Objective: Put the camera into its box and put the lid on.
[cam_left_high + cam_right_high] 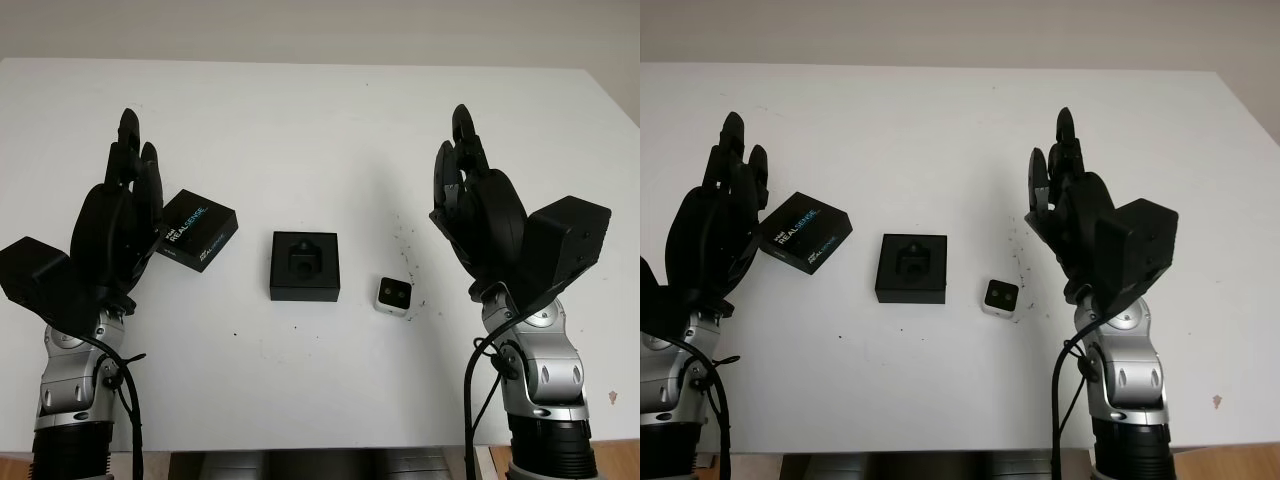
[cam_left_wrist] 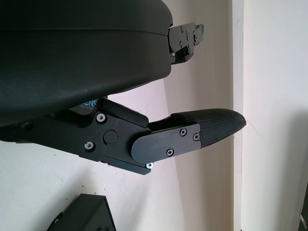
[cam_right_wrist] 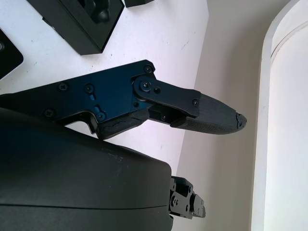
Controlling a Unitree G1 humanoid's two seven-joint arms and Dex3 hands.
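Nothing has been picked up yet, so the step in hand is judged to be the first grasp of the camera. The small silver camera [image 1: 394, 295] is seen lying on the white table [image 1: 320, 120], just beside the right side of the open black box [image 1: 305, 265], apart from it and not touching it. The box is seen with a moulded recess in its insert, and nothing is placed in this recess. The black lid [image 1: 197, 230], printed with the word REALSENSE, is lying tilted on the table to the left of the box, near the left hand [image 1: 125, 205]. The left hand is held raised above the table, open, with nothing in it. The right hand [image 1: 478, 205] is also raised and open, and it holds nothing; it is placed to the right of the camera and a little beyond it. For a good grasp, the right hand should probably be lowered over the camera and closed on its two short ends, so that the lens face is not covered. The camera should then be kept level and aligned with the recess before it is released. The lid is best left for the left hand, which is already near it.
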